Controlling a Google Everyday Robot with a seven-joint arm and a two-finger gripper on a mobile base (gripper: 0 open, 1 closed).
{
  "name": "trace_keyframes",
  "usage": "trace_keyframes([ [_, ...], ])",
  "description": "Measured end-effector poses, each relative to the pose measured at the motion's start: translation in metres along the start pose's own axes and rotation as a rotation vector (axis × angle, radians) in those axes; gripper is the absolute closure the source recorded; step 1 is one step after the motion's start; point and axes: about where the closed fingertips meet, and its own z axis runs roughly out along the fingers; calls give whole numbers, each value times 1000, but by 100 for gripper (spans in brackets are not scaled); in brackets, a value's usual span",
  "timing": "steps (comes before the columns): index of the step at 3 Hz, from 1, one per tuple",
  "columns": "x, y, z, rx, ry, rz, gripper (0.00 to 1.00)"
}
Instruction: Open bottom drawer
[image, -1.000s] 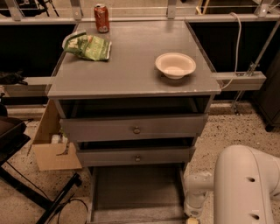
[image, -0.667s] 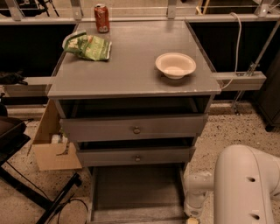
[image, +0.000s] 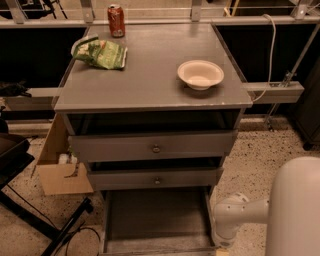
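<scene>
The bottom drawer (image: 156, 215) stands pulled far out from the grey cabinet (image: 150, 75), and I look down into its bare grey inside. Its front lies along the lower edge of the view and its knob is hidden. The middle drawer (image: 155, 179) and the top drawer (image: 152, 147) sit above it, each with a small round knob and each out a little. My white arm (image: 235, 215) reaches down by the bottom drawer's front right corner. The gripper (image: 220, 248) is at the lower edge of the view, mostly cut off.
On the cabinet top are a white bowl (image: 200, 74), a green snack bag (image: 102, 52) and a red can (image: 116, 21). A cardboard box (image: 57, 170) stands on the floor at the left, beside a black stand leg with a cable (image: 65, 232). My white body (image: 295, 210) fills the lower right.
</scene>
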Motion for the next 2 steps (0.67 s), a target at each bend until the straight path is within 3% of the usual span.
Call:
trace_keyframes([
  [1, -19, 21, -55, 102, 25, -42, 0],
  [2, -25, 70, -101, 131, 92, -55, 0],
])
